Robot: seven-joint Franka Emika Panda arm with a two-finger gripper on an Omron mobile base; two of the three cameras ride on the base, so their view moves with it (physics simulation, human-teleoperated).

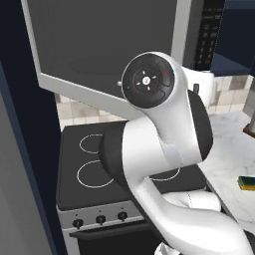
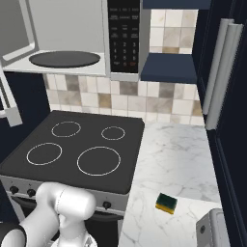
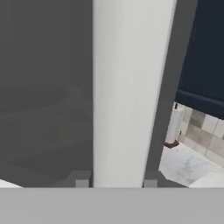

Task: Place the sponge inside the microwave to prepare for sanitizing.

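Note:
The microwave [image 2: 72, 21] hangs above the stove with its pale cavity showing and the dark round turntable [image 2: 65, 59] inside; the black button panel [image 2: 124, 36] is to its right. Its dark-windowed door [image 1: 99, 40] is swung wide open. The sponge [image 2: 167, 203], yellow with a dark green top, lies flat on the marble counter [image 2: 173, 154] near its front edge, also at the right edge of the left base view [image 1: 246, 183]. My gripper [image 3: 116, 183] is open, close against the door, whose pale frame strip [image 3: 127, 87] runs up between the fingertips [image 3: 82, 183]. It is far from the sponge.
The black stove [image 2: 77, 144] with four white rings sits below the microwave. A dark fridge with tall grey handles [image 2: 222, 72] bounds the counter's right side. A white cylinder on a brown base [image 3: 174, 127] stands at the counter's back. A grey appliance [image 2: 212, 229] sits at the front right.

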